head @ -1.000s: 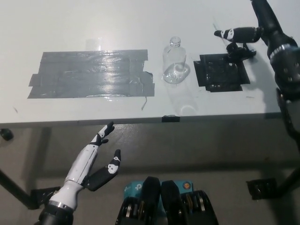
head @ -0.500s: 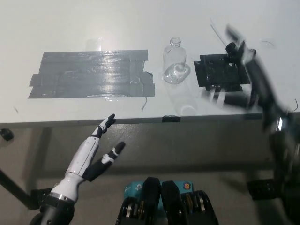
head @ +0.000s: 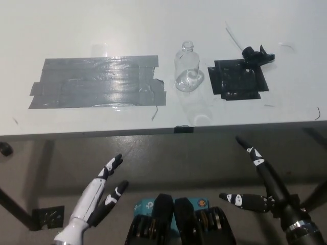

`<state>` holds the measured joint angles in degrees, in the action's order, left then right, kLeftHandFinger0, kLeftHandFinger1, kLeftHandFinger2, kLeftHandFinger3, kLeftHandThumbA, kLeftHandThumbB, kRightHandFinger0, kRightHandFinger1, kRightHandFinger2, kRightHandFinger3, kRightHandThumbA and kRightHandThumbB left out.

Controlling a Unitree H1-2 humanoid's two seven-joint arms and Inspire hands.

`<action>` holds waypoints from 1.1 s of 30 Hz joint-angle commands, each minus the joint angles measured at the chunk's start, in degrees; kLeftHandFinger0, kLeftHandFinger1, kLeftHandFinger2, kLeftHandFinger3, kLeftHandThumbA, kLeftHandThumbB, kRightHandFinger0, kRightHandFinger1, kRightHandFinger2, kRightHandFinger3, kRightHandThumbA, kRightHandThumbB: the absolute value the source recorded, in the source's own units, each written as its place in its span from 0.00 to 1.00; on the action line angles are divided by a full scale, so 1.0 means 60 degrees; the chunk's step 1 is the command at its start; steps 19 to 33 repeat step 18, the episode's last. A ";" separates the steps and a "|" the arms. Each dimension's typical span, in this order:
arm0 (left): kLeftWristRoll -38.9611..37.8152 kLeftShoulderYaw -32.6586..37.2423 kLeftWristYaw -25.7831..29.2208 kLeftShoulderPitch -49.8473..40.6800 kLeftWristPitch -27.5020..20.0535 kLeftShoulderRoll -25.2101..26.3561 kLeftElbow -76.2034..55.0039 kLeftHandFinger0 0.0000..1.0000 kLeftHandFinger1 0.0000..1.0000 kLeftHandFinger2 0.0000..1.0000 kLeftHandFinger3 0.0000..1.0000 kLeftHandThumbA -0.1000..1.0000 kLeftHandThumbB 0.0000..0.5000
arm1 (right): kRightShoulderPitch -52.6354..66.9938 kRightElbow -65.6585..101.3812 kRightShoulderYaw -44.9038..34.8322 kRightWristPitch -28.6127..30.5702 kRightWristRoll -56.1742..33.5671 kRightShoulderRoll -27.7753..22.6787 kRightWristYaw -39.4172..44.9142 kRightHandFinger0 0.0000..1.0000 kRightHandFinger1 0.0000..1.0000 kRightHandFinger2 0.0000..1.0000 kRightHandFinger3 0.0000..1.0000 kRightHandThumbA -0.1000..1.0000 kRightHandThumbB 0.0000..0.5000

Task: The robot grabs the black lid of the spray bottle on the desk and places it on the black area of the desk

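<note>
Task looks finished, or all but. Black lid (head: pixel 254 55) lying at the top right corner of the black area (head: pixel 237 80), resting on the patch's far edge and partly overhanging onto the white desk (head: pixel 76 20); thin dip tube trailing up and to the left from it across the bare surface. Spray bottle (head: pixel 187 68) standing upright and uncapped just left of the black area, neck open, clear body casting a pale reflection toward the desk's near edge. Large grey taped patch (head: pixel 97 81) further left, nothing on it.

Right hand (head: pixel 258 184) down below the desk's front edge, well apart from the lid, fingers spread and holding nothing. Left hand (head: pixel 104 191) also low, at the lower left under the desk edge, open, fingers apart, idle.

Judging from placement alone: lid off the bottle and released on the target, so grab, carry and drop appear done. Only open question is whether the corner landing counts (part of the lid seems to sit past the tape's edge, though hard to tell exactly how much). Nothing else visibly left to do.
</note>
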<state>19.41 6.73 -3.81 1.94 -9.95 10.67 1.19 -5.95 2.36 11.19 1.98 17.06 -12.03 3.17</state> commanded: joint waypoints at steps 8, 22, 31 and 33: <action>0.0016 -0.0038 0.0263 0.0154 -0.0392 0.0004 -0.0391 1.00 1.00 1.00 1.00 1.00 0.06 | -0.0302 0.0045 0.0079 0.0474 0.0056 -0.0008 0.0135 1.00 1.00 1.00 1.00 1.00 0.66; 0.0090 -0.0037 0.0288 0.0114 -0.0303 -0.0026 -0.0471 1.00 1.00 1.00 1.00 0.98 0.07 | -0.0337 -0.0052 0.0120 0.0511 0.0069 -0.0061 0.0254 1.00 1.00 1.00 1.00 1.00 0.66; 0.0090 -0.0037 0.0288 0.0114 -0.0303 -0.0026 -0.0471 1.00 1.00 1.00 1.00 0.98 0.07 | -0.0337 -0.0052 0.0120 0.0511 0.0069 -0.0061 0.0254 1.00 1.00 1.00 1.00 1.00 0.66; 0.0090 -0.0037 0.0288 0.0114 -0.0303 -0.0026 -0.0471 1.00 1.00 1.00 1.00 0.98 0.07 | -0.0337 -0.0052 0.0120 0.0511 0.0069 -0.0061 0.0254 1.00 1.00 1.00 1.00 1.00 0.66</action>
